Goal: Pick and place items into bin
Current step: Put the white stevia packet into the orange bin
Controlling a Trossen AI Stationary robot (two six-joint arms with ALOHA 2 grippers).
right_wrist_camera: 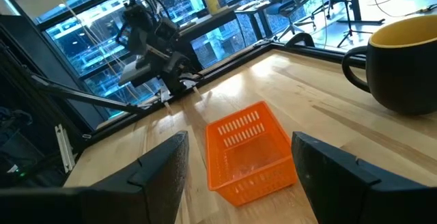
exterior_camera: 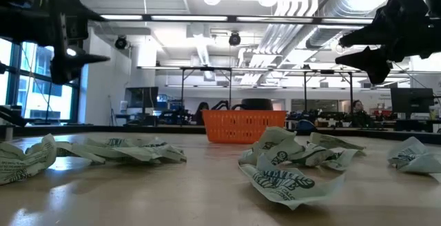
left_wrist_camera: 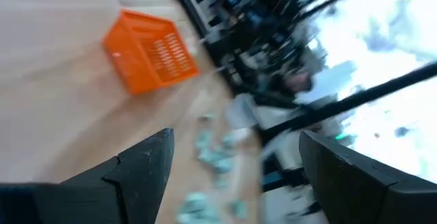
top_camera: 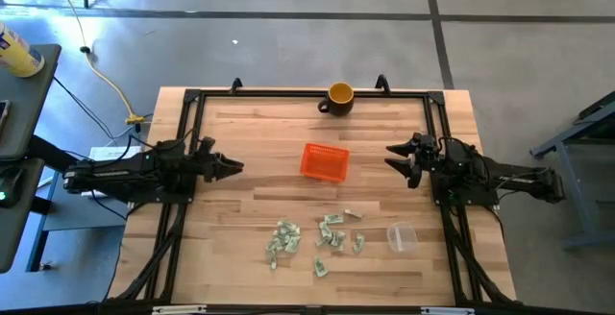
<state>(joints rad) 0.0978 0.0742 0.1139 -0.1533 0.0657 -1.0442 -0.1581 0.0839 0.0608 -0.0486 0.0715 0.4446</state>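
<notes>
The orange perforated basket (top_camera: 324,161) stands on its base mid-table, also seen in the low view (exterior_camera: 244,125), the left wrist view (left_wrist_camera: 149,52) and the right wrist view (right_wrist_camera: 251,152). Several crumpled green-and-white wrappers (top_camera: 332,236) lie on the near half of the table (exterior_camera: 282,162). My left gripper (top_camera: 236,167) hovers open to the left of the basket, above the table (exterior_camera: 96,59). My right gripper (top_camera: 390,157) hovers open to the basket's right (exterior_camera: 341,54). Neither touches anything.
A yellow-and-black mug (top_camera: 339,97) stands near the far edge (right_wrist_camera: 403,65). A clear plastic cup (top_camera: 401,237) lies near the wrappers on the right. A black frame (top_camera: 192,99) borders the table. Bare wood lies between the basket and each gripper.
</notes>
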